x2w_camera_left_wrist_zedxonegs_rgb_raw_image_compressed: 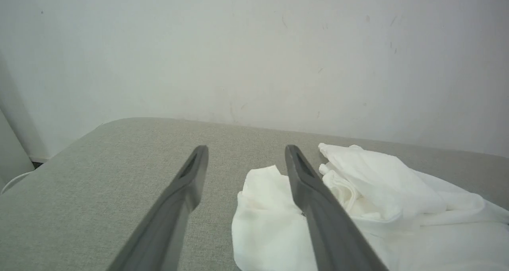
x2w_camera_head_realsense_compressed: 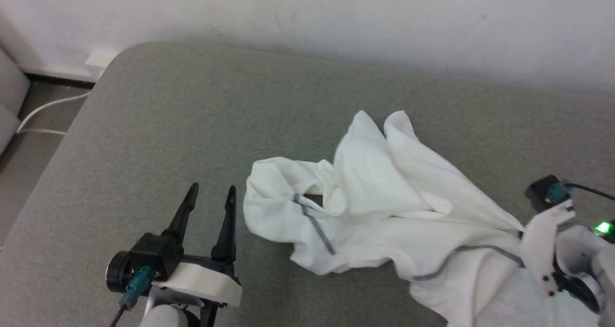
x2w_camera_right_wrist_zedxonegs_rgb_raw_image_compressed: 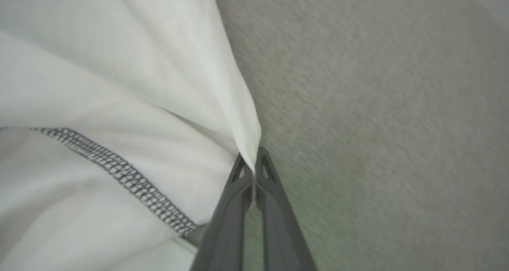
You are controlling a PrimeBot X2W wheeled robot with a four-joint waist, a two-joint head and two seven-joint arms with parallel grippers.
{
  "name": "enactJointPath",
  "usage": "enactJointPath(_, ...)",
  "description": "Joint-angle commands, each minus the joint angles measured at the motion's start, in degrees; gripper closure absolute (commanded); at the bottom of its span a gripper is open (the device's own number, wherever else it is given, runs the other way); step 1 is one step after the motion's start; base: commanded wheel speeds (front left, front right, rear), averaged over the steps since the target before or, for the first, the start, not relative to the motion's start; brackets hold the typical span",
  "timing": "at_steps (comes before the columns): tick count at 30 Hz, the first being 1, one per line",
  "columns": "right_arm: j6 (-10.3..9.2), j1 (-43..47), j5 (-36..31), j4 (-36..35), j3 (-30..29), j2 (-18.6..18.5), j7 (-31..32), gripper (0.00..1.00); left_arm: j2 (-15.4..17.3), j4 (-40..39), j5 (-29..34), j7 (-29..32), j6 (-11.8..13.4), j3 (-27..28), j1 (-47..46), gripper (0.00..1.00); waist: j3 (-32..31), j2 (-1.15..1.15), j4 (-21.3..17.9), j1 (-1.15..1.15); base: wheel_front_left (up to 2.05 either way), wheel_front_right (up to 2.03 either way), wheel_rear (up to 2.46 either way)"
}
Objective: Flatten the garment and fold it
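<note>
The garment (x2w_camera_head_realsense_compressed: 384, 197) is a white T-shirt lying crumpled on the grey cushioned surface (x2w_camera_head_realsense_compressed: 192, 115), with dark zigzag stitching along its seams. My right gripper (x2w_camera_right_wrist_zedxonegs_rgb_raw_image_compressed: 251, 163) is shut on a pinched fold at the garment's (x2w_camera_right_wrist_zedxonegs_rgb_raw_image_compressed: 119, 104) edge, and the cloth fans out from the tips. In the head view the right wrist (x2w_camera_head_realsense_compressed: 552, 231) sits at the garment's right end, its fingertips hidden by cloth. My left gripper (x2w_camera_head_realsense_compressed: 211, 197) stands open just left of the garment, holding nothing. In the left wrist view the open left gripper (x2w_camera_left_wrist_zedxonegs_rgb_raw_image_compressed: 246, 153) points along the surface, with the garment (x2w_camera_left_wrist_zedxonegs_rgb_raw_image_compressed: 358, 191) behind its right finger.
A pale wall (x2w_camera_head_realsense_compressed: 336, 19) runs behind the surface. At the far left are the floor, a white cable (x2w_camera_head_realsense_compressed: 48, 108) and a grey furniture edge (x2w_camera_head_realsense_compressed: 9, 96). The surface's rounded corner (x2w_camera_head_realsense_compressed: 120, 58) lies at the upper left.
</note>
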Motion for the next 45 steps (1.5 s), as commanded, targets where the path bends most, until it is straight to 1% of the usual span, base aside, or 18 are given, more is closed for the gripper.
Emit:
enactJointPath(1, -0.15, 3.1, -0.5, -1.3, -2.0, -1.4, 1.9, 1.0, 0.0, 0.0, 0.5, -0.3, -0.3, 0.2, 0.4, 0.0, -2.7, 0.0, -4.7, 0.0, 0.0, 0.0, 0.0)
enactJointPath(3, -0.15, 6.8, -1.2, -5.4, -6.2, -2.6, 5.2, 1.0, 0.0, 0.1, 0.6, -0.3, -0.5, 0.3, 0.4, 0.0, -3.1, 0.0, -6.3, 0.0, 0.0, 0.0, 0.0)
enactJointPath(5, -0.15, 10.5, -2.0, -9.0, -10.2, -2.0, 7.7, 1.0, 0.0, 0.6, 0.5, -0.3, -0.6, 0.5, 0.6, 0.0, -3.4, 0.0, -7.9, 0.0, 0.0, 0.0, 0.0)
enactJointPath(7, -0.15, 13.3, -3.7, -12.2, -12.6, -0.5, 8.0, 1.0, -0.1, 1.5, 0.2, -0.3, -0.7, 0.6, 0.7, 0.0, -3.3, 0.0, -9.4, 0.0, 0.0, 0.0, 0.0)
enactJointPath(8, -0.15, 14.1, -4.4, -13.4, -13.7, 0.9, 6.8, 0.0, -0.1, 2.4, 0.0, -0.3, -0.8, 0.4, 0.6, 0.0, -3.1, 0.0, -10.0, 0.0, 0.0, 0.0, 0.0)
enactJointPath(10, -0.15, 15.2, -6.2, -15.3, -14.6, 3.4, 3.8, 0.0, 0.0, 4.4, -0.1, 0.0, -1.1, -0.7, 0.1, 0.0, -2.7, 0.0, -10.7, 0.0, 0.0, 0.0, 0.0)
enactJointPath(12, -0.15, 15.5, -7.4, -17.0, -15.5, 6.0, 0.1, 0.0, -0.1, 6.4, -1.1, 1.7, -1.4, -1.3, -0.5, 0.0, -2.6, 0.0, -11.4, 0.0, 0.0, 0.0, 0.0)
enactJointPath(13, -0.15, 15.6, -7.9, -18.0, -16.1, 7.3, -1.9, 0.0, -0.1, 7.4, -2.0, 3.3, -1.4, -1.3, -0.6, 0.0, -2.5, 0.0, -11.7, 0.0, 0.0, 0.0, 0.0)
enactJointPath(18, -0.15, 15.7, -10.7, -23.0, -17.4, 11.1, -10.4, 0.0, 0.2, 11.3, -5.6, 13.0, -1.7, -1.3, -2.4, 0.0, -1.1, 0.0, -13.3, 0.0, 0.0, 0.0, 0.0)
enactJointPath(22, -0.15, 16.6, -13.1, -26.1, -18.7, 13.9, -14.4, 0.0, 0.3, 13.7, -8.3, 18.8, -2.0, -1.9, -4.1, 0.0, 0.1, 0.0, -14.3, 0.0, 0.0, 0.0, 0.0)
enactJointPath(26, -0.15, 17.6, -15.0, -27.7, -19.0, 16.2, -16.2, 0.0, 0.8, 17.0, -9.0, 21.8, -1.9, -2.1, -6.1, 0.0, 1.4, 0.0, -15.0, 0.0, 0.0, 0.0, 0.0)
enactJointPath(28, -0.15, 17.9, -15.4, -28.2, -19.2, 17.1, -16.8, 0.0, 0.9, 18.4, -9.6, 22.1, -2.1, -2.5, -7.1, 1.0, 1.8, 0.0, -15.1, 0.0, 0.0, 0.0, 0.0)
enactJointPath(31, -0.15, 18.5, -16.1, -28.3, -19.2, 17.8, -17.1, 0.0, 1.6, 19.0, -10.4, 19.6, -2.0, -1.6, -8.3, 1.0, 2.1, 0.0, -14.9, 0.0, 0.0, 0.0, 0.0)
enactJointPath(33, -0.15, 19.0, -16.4, -28.2, -19.7, 18.0, -17.2, 0.0, 2.4, 18.5, -10.5, 16.1, -1.0, 0.1, -8.6, 1.0, 1.8, 0.0, -14.3, 0.0, 0.0, 0.0, 0.0)
enactJointPath(38, -0.15, 20.8, -16.7, -27.8, -20.7, 18.5, -16.7, 0.0, 4.7, 15.0, -10.7, 7.2, 3.3, 5.9, -7.6, 1.0, 0.2, 0.0, -12.3, 0.0, 0.0, 0.0, 0.0)
enactJointPath(40, -0.15, 21.7, -16.3, -27.5, -20.8, 18.7, -16.2, 0.0, 5.4, 13.3, -10.9, 4.7, 4.9, 8.1, -6.7, 1.0, -0.6, 0.0, -11.5, 0.0, 0.0, 0.0, 0.0)
enactJointPath(42, -0.15, 22.8, -15.8, -26.8, -20.5, 18.9, -14.7, 0.0, 6.0, 11.8, -10.9, 3.5, 6.5, 9.7, -5.4, 1.0, -1.2, 0.0, -10.9, 0.0, 0.0, 0.0, 0.0)
enactJointPath(45, -0.15, 24.4, -15.2, -25.7, -20.9, 19.0, -11.2, 0.0, 6.5, 11.6, -10.7, 4.7, 7.4, 10.0, -3.1, 1.0, -1.7, 0.0, -10.5, 0.0, 0.0, 0.0, 0.0)
